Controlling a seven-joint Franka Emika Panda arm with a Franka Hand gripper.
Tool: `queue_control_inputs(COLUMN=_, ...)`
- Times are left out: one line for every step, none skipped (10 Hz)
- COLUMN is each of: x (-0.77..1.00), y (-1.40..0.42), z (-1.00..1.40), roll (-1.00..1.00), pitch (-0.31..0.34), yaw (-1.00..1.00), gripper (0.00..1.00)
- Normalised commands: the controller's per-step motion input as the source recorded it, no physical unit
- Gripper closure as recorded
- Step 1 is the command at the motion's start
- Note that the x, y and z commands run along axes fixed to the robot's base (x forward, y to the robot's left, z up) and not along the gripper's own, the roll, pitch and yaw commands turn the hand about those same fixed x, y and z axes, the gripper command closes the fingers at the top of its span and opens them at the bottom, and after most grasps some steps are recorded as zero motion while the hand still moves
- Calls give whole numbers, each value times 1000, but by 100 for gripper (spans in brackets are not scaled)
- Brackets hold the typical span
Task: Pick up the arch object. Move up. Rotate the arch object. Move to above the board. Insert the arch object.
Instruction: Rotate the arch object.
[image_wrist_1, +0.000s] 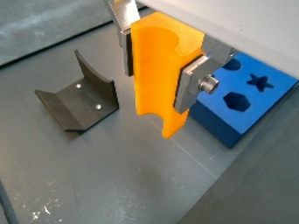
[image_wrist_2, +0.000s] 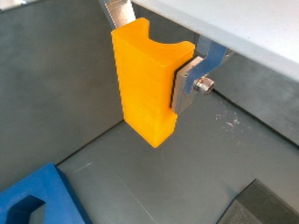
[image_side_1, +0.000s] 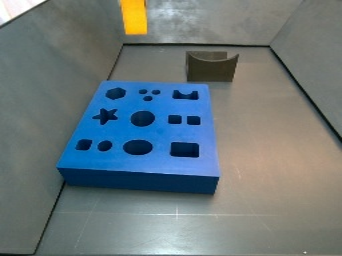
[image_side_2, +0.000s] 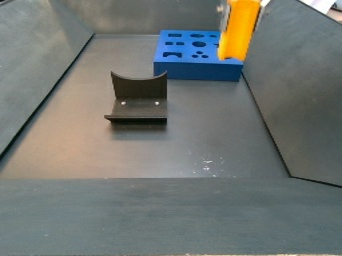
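Note:
My gripper (image_wrist_1: 158, 72) is shut on the arch object (image_wrist_1: 162, 96), a bright orange-yellow block with a curved notch at its upper end. The silver fingers (image_wrist_1: 190, 85) clamp its two sides, and it hangs upright, clear of the floor. Both wrist views show this; in a wrist view the gripper (image_wrist_2: 152, 63) holds the arch object (image_wrist_2: 142, 96) the same way. The board (image_wrist_1: 239, 109), a thick blue slab with shaped holes, lies on the floor beside and below the block. In a side view the arch object (image_side_1: 134, 15) hangs high, beyond the board (image_side_1: 140, 160). It also shows in a side view (image_side_2: 241, 32), beside the board (image_side_2: 187, 60).
The fixture (image_side_1: 211, 66), a dark bracket with a curved dip, stands on the floor apart from the board; it also shows in a wrist view (image_wrist_1: 76, 101) and a side view (image_side_2: 136, 100). Grey walls enclose the floor on all sides.

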Motion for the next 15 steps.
queue_control_inputs(x=25, y=-3, z=-1000, roll=-42, pitch=-38, yaw=10, gripper=100)
queue_control_inputs(x=27, y=-5, z=-1000, roll=-52, pitch=-39, yaw=9, gripper=100)
queue_control_inputs(x=29, y=-7, z=-1000, roll=-60, pitch=-39, yaw=9, gripper=100)
queue_control_inputs(x=32, y=-7, z=-1000, roll=-64, pitch=-42, yaw=8, gripper=100)
queue_control_inputs(x=34, y=-8, z=-1000, roll=-75, pitch=-40, yaw=8, gripper=100)
queue_control_inputs(x=33, y=-9, z=-1000, roll=-82, pitch=-43, yaw=9, gripper=100)
queue_control_inputs(x=34, y=-10, z=-1000, roll=-88, pitch=-47, yaw=9, gripper=100)
queue_control_inputs(x=36, y=-11, z=-1000, roll=-97, pitch=-53, yaw=10, gripper=100)
queue_control_inputs(x=36, y=-12, z=-1000, roll=-103, pitch=-53, yaw=11, gripper=100)
queue_control_inputs(x=34, y=-11, z=-925, roll=-112, pitch=-53, yaw=12, gripper=100)
queue_control_inputs(x=32, y=-9, z=-843, roll=-119, pitch=-53, yaw=13, gripper=100)
queue_control_inputs(x=31, y=-9, z=-792, roll=-123, pitch=-53, yaw=13, gripper=100)
queue_control_inputs(x=30, y=-8, z=-663, roll=-133, pitch=-53, yaw=14, gripper=100)
queue_control_inputs(x=33, y=-8, z=-612, roll=-137, pitch=-56, yaw=14, gripper=100)
queue_control_inputs(x=34, y=-7, z=-491, roll=-146, pitch=-53, yaw=15, gripper=100)
